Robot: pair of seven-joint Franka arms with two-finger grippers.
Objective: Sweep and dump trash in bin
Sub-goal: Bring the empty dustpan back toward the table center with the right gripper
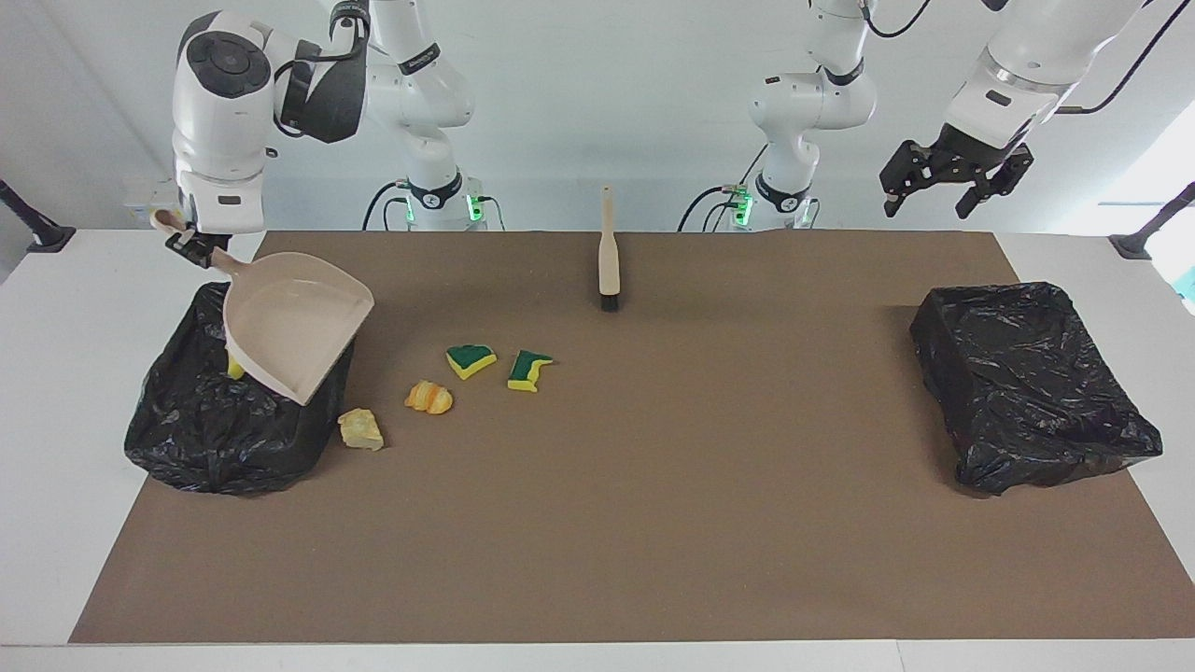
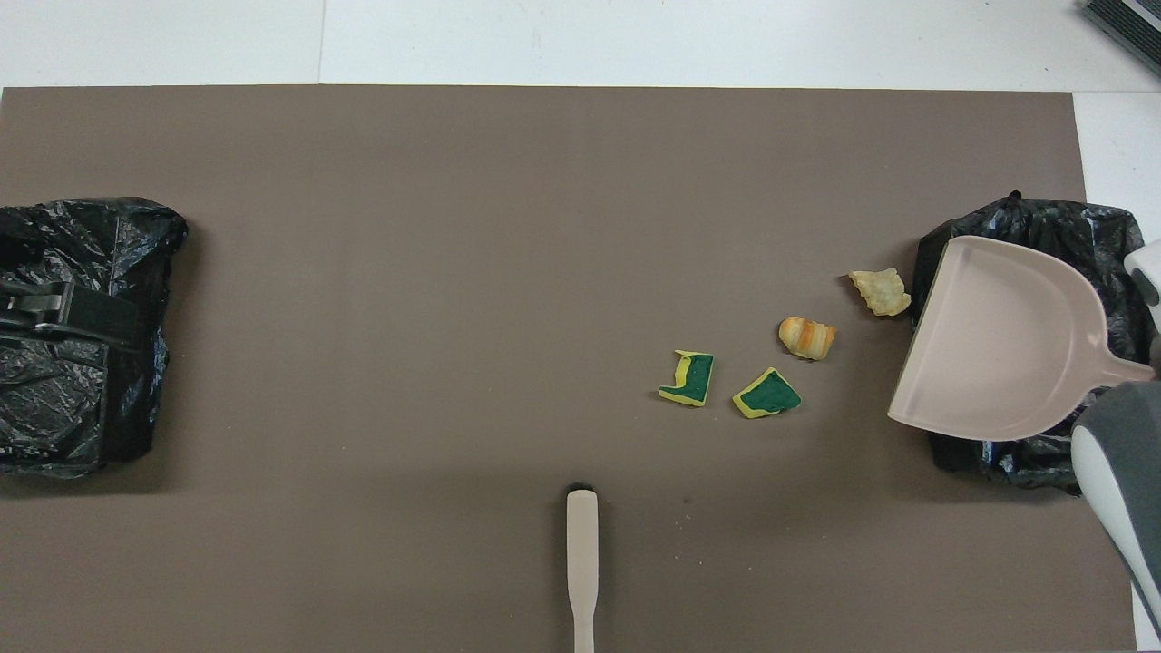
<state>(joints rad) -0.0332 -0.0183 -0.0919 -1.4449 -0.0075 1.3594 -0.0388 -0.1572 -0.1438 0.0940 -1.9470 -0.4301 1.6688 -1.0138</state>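
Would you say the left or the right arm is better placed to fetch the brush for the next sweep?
Probably left. The left gripper hangs open and empty over its end of the table, while the right gripper is shut on the dustpan over the bin. The brush lies between both.

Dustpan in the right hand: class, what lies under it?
The black-lined bin is under the dustpan held by the right hand. One yellow scrap peeks out; any other contents are covered.

right gripper (image 1: 191, 250) clamped shut, left gripper (image 1: 943, 191) raised, fingers apart
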